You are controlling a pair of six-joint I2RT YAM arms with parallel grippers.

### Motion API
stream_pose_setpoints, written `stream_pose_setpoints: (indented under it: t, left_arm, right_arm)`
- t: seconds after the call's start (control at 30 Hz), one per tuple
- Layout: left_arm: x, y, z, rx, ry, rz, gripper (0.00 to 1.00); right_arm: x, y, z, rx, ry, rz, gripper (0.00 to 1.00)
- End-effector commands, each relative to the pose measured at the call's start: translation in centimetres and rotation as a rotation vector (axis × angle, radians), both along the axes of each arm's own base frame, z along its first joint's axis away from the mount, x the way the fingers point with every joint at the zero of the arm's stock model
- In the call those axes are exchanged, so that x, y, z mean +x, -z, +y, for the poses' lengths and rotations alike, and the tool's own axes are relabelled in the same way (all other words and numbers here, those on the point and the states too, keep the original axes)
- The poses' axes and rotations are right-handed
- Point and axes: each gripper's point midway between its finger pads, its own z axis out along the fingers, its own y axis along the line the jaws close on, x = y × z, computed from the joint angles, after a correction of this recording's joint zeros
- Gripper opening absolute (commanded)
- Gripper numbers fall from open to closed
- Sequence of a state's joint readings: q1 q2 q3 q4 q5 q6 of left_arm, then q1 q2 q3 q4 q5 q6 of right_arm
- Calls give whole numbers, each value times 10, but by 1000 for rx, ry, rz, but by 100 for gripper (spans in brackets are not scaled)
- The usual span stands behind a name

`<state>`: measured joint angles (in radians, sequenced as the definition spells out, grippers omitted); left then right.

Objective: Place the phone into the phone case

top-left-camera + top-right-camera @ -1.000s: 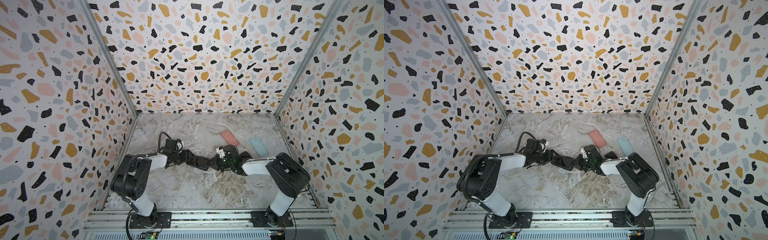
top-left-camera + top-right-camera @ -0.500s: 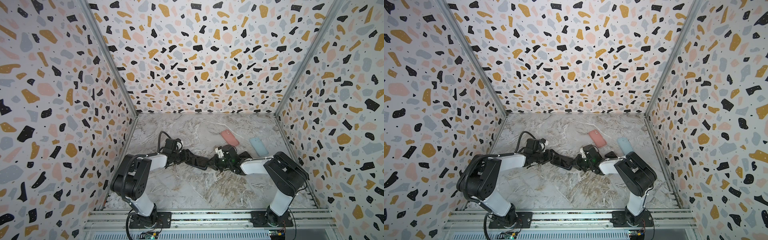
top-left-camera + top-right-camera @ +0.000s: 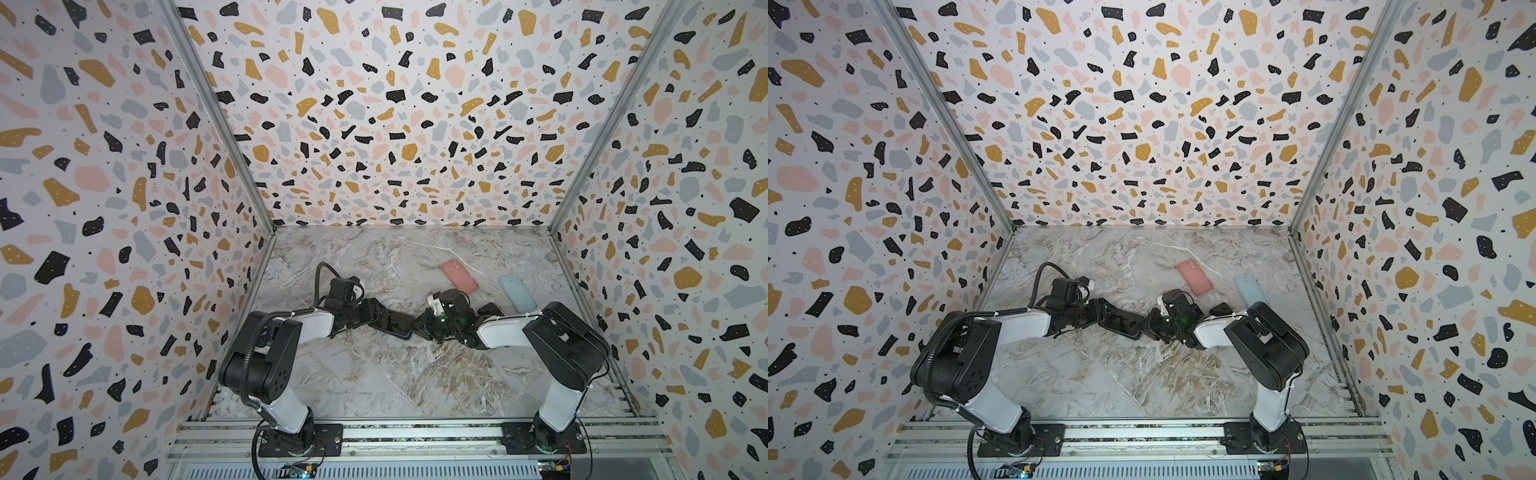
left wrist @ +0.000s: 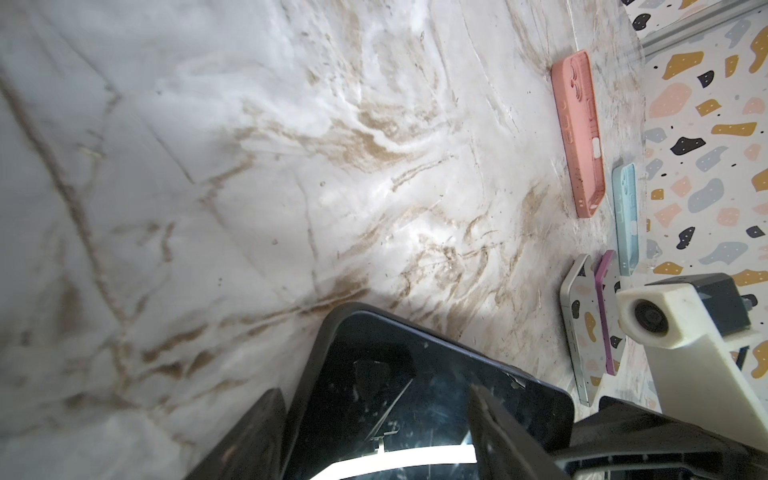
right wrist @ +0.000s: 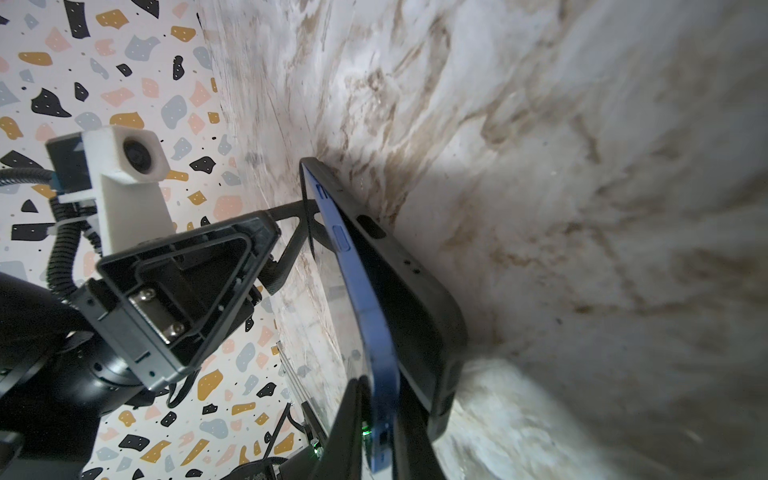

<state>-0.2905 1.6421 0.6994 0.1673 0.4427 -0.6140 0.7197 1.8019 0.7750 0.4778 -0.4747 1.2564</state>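
The right gripper (image 5: 380,395) is pinching one end of the blue-edged phone (image 5: 365,299), which is lying against the black phone case (image 5: 415,307), meeting it at the far end and gaping from it here. The left gripper (image 4: 372,392) is straddling the opposite end with jaws spread wide; whether it is gripping, I cannot tell. All this is happening low over the middle of the marble floor (image 3: 374,374), with a pink case (image 3: 459,276) and a light blue case (image 3: 517,293) lying behind.

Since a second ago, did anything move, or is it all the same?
Only a little. The right arm nudged slightly toward the left arm, its jaws pinching the phone and pressing it against the black case that the left jaws hold. The left arm, pink case and blue case stayed put.
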Motion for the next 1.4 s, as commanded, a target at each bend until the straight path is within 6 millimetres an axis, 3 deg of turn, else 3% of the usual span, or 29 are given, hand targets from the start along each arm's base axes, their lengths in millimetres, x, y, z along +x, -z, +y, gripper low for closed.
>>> stream_pose_setpoints:
  t: [0.0,0.73,1.1,1.37]
  left_arm:
    - [-28,2,-23,-65,77,63,69]
    - [-41,-5,-43,-83,121,54,70]
    - [-40,-2,-42,-70,125,57,70]
    - [-37,-2,-38,-52,122,56,70]
  right_arm:
    - [-28,51,-12,-167,-3,135,0]
    - [-27,58,4,-195,-28,126,0]
    - [-26,38,-1,-202,-24,78,0]
    - [-24,21,-8,-201,-13,35,18]
